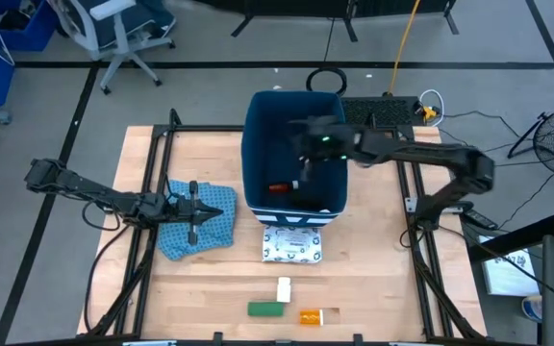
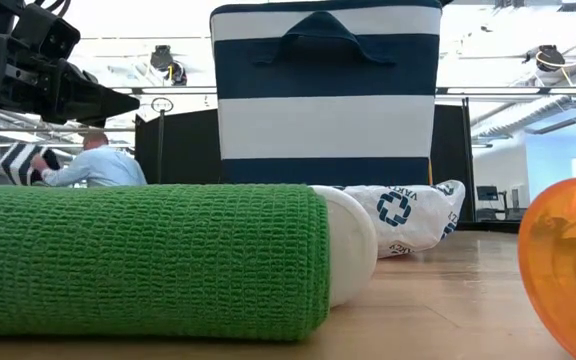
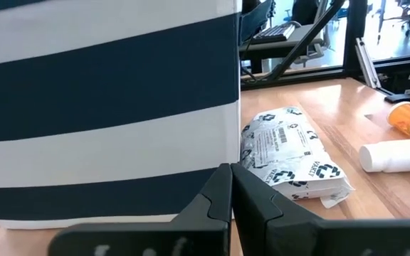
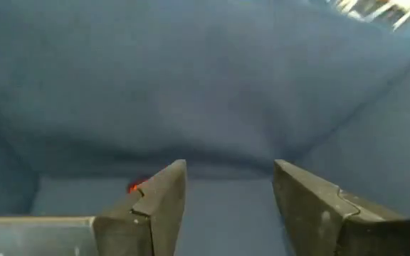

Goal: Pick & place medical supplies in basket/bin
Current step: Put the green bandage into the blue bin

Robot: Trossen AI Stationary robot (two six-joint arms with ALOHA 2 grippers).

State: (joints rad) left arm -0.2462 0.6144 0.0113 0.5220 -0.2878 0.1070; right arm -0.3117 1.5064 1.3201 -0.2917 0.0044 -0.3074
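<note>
The tall dark-blue bin (image 1: 294, 106) with white stripes (image 2: 326, 95) stands at the table's far middle. My right gripper (image 1: 303, 171) reaches into it from the right, open and empty (image 4: 230, 186). A red bottle (image 1: 277, 188) lies on the bin floor, and shows past the open fingers as a red spot (image 4: 135, 187). The white patterned packet (image 1: 293, 242) lies flat in front of the bin. The white bottle (image 1: 284, 288), green bar (image 1: 265, 308) and orange bottle (image 1: 311, 316) lie near the near edge. My left gripper (image 3: 231, 181) is shut and raised over the blue cloth (image 1: 198, 226). No black block shows.
The blue patterned cloth lies crumpled left of the bin, under my left arm. Bare wood shows between the packet and the small items and along the table's right side. A person sits in the room far behind the table (image 2: 98, 165).
</note>
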